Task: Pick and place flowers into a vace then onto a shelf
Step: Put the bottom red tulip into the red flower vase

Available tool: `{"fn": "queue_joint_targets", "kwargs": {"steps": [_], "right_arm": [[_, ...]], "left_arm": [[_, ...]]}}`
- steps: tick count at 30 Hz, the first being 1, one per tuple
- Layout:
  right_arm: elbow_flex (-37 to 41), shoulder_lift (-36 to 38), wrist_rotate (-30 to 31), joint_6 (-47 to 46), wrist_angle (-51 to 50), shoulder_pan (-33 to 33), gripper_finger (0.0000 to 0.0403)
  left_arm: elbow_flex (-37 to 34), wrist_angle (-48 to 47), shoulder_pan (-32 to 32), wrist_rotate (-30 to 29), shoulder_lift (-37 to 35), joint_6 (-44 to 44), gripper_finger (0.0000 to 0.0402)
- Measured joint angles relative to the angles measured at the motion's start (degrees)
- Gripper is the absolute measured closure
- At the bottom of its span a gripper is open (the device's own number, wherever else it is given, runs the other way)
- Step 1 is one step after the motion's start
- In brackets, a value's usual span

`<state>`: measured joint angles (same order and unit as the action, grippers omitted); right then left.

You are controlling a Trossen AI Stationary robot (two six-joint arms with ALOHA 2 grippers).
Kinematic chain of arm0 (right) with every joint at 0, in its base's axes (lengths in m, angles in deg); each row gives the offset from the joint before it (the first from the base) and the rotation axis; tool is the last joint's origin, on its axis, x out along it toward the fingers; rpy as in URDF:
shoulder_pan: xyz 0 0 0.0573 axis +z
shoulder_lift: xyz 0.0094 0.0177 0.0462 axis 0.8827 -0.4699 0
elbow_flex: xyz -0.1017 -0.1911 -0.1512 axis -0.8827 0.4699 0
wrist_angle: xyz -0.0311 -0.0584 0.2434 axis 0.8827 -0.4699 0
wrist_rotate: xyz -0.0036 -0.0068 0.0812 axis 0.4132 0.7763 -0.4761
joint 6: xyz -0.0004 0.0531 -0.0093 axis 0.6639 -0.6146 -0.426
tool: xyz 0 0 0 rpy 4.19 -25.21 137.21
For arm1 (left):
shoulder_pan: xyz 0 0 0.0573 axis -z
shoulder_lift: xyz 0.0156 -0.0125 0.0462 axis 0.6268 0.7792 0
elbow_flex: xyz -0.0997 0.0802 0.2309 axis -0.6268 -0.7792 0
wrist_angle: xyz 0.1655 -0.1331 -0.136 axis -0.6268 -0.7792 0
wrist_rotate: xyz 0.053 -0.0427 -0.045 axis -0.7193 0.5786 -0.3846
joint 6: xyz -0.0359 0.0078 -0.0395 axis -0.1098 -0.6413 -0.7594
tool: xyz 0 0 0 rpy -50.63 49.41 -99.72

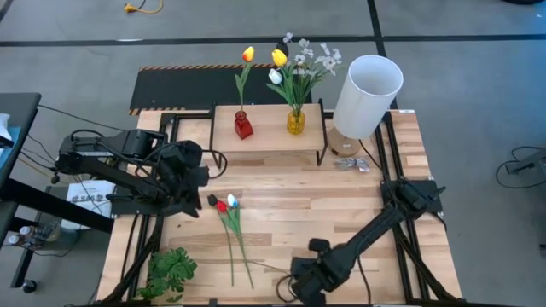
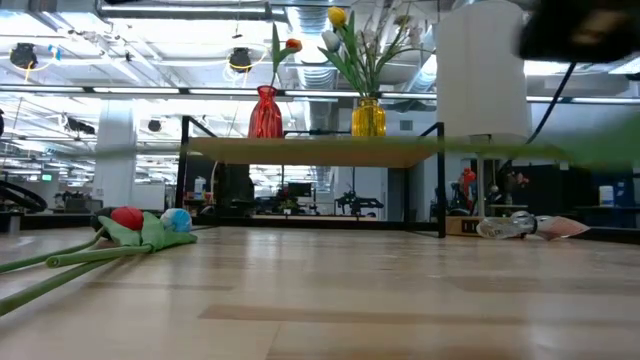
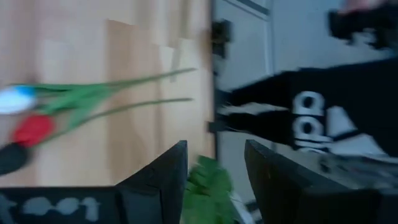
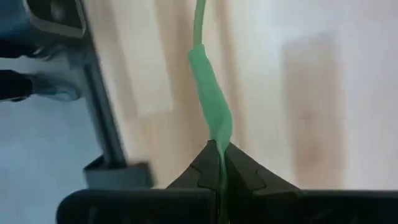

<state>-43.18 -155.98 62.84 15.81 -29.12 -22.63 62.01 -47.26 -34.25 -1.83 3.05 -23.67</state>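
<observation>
Two vases (image 1: 244, 124) on shelf (image 1: 269, 136); loose flowers (image 1: 232, 228) before shelf.

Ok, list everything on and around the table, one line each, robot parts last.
shelf: one, light wood on black legs, table's far middle.
red vase: one, on the shelf, holding a yellow-red tulip.
yellow vase: one, on the shelf, holding tulips and white blossoms.
flowers: loose tulips, red, pale and dark heads, lying mid-table.
white cylinder: one, right of the shelf.
crumpled wrapper: one, silvery, near the cylinder's base.
leafy sprig: one, green, near-left corner.
left gripper: fingers open, left of the tulip heads.
right gripper: fingers shut on a green stem, near edge.
</observation>
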Motion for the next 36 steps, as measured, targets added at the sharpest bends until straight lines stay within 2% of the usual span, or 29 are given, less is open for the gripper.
{"fn": "queue_joint_targets", "kwargs": {"steps": [6,12,17,27,30,36], "right_arm": [[-6.9,0.0,6.6,9.6,-6.8,-4.4,0.0402],[-13.0,0.0,13.3,16.7,-15.2,-8.3,0.0402],[-16.8,0.1,18.4,23.2,-20.1,-10.4,0.0403],[-18.3,0.1,29.7,32.8,-24.1,-11.3,0.0403],[-18.3,0.1,33.9,35.7,-24.4,-11.3,0.0403],[-18.3,0.0,38.4,39.9,-24.5,-11.3,0.0403]], "left_arm": [[0.1,2.7,0.0,8.5,1.6,0.8,0.0253],[0.0,5.0,-0.8,11.6,5.3,1.5,0.0253],[0.0,5.6,-2.7,11.9,10.2,4.5,0.0253],[0.0,8.0,-7.5,12.0,17.3,10.7,0.0253],[0.0,11.8,-7.9,13.9,19.3,10.3,0.0253],[0.0,19.8,-8.0,17.6,22.9,5.5,0.0253]]}}
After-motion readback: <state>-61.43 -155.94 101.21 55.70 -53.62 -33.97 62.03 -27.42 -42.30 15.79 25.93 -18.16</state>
